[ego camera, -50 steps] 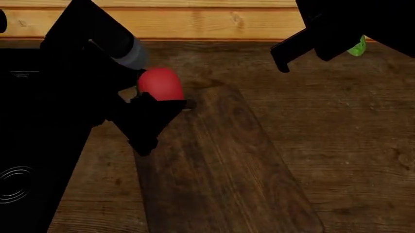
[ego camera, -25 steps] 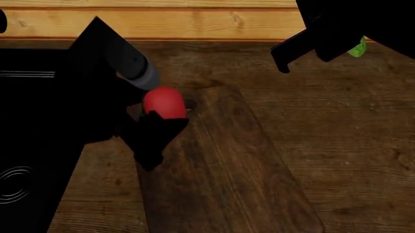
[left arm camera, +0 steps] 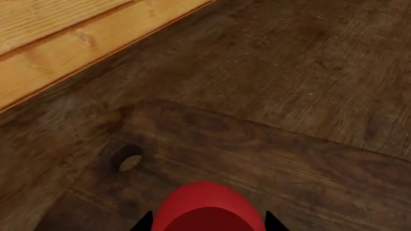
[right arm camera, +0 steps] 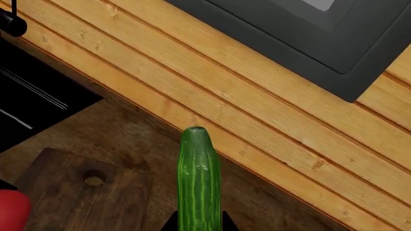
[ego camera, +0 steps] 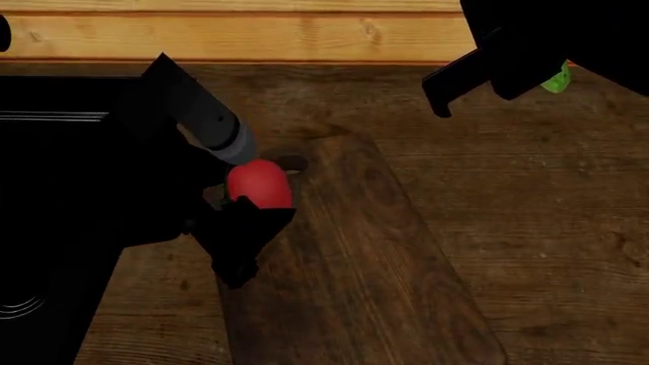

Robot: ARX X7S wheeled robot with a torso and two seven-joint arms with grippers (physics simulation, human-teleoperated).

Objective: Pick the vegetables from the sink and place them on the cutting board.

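Observation:
My left gripper (ego camera: 243, 209) is shut on the round red tomato (ego camera: 260, 184) and holds it low over the far end of the dark brown cutting board (ego camera: 355, 266), next to the board's small round hole (left arm camera: 128, 159). The left wrist view shows the tomato (left arm camera: 207, 207) between the black fingertips (left arm camera: 142, 222). My right gripper (ego camera: 527, 72) is high at the far right, shut on the slender green cucumber (ego camera: 555, 77). In the right wrist view the cucumber (right arm camera: 199, 178) sticks out beyond the jaws, above the countertop. The black sink (ego camera: 41, 251) lies at the left.
A light wooden wall (ego camera: 304, 34) runs along the back of the brown countertop (ego camera: 527, 228). A dark grey panel (right arm camera: 308, 33) sits on that wall. The sink's ringed drain (ego camera: 15, 306) shows at the lower left.
My left gripper has carried the tomato down and slightly right, closer to the board's far end. The right arm with the cucumber has barely moved.

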